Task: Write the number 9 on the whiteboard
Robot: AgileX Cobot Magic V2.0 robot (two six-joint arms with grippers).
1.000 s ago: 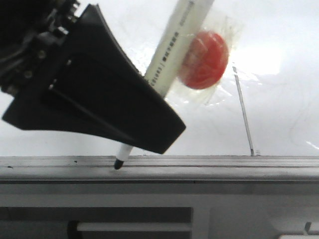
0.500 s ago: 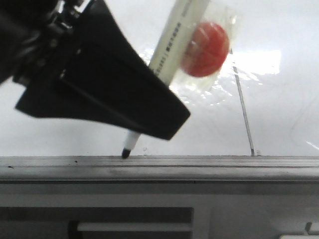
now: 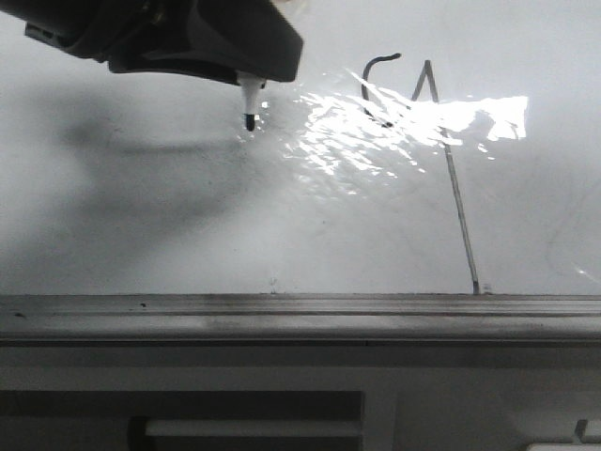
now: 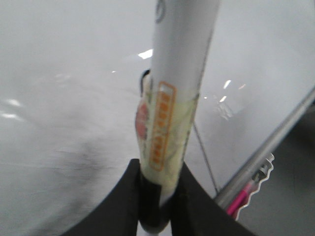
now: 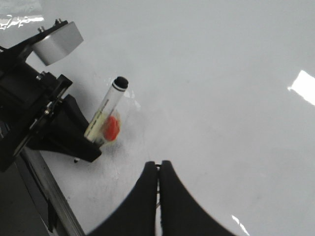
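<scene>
The whiteboard (image 3: pixel 188 216) fills the front view, with bright glare at its middle. The number 9 (image 3: pixel 427 85) shows as a small black hook, a peak and a long slanted tail running down to the rail. My left gripper (image 3: pixel 235 56) is at the top left, shut on a white marker (image 4: pixel 172 98) with an orange label. The marker's black tip (image 3: pixel 249 119) points down at the board, left of the hook; I cannot tell if it touches. My right gripper (image 5: pixel 158 167) is shut and empty above the board, and it sees the marker (image 5: pixel 104 115) from the side.
A grey metal rail (image 3: pixel 300 315) runs along the board's near edge and also shows in the left wrist view (image 4: pixel 275 142). A red disc (image 5: pixel 112 128) is taped to the marker barrel. A pink object (image 4: pixel 241 196) lies beyond the rail.
My left gripper has carried the marker away from the near rail, up across the board. The tip now stands left of the hook, and the black strokes are uncovered.
</scene>
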